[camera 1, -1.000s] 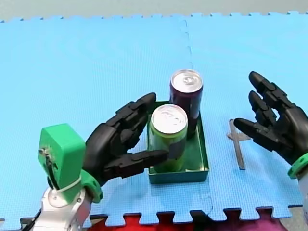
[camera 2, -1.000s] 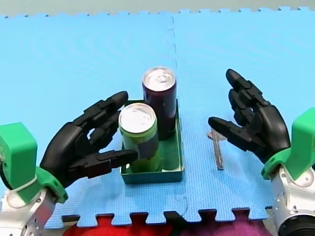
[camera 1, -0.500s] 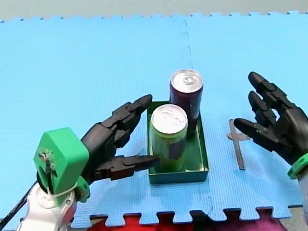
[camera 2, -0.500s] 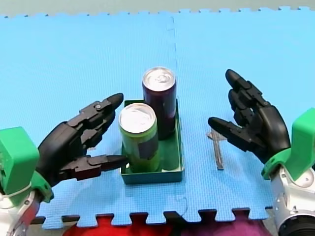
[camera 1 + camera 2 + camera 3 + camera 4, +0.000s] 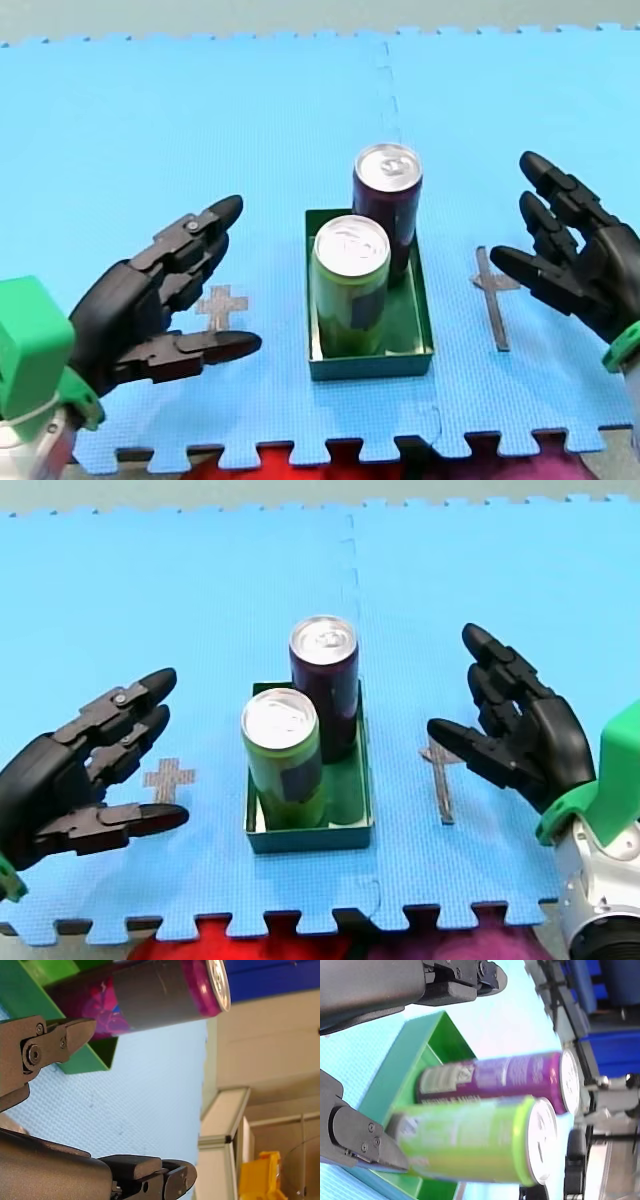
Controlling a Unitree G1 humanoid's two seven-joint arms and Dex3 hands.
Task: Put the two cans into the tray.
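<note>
2 cans [image 5: 351, 285] [image 5: 387, 200], 1 tray [image 5: 370, 365]

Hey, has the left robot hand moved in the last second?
Yes. The left robot hand drew back leftward, away from the green can in the tray.

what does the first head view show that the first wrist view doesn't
The head view adds the green can standing in the tray, the left hand to the tray's left and the right hand to its right, both holding nothing, plus two grey marks. The wrist view adds a beige wall and a yellow object beyond the mat. Both share the purple can, the tray and the mat.
</note>
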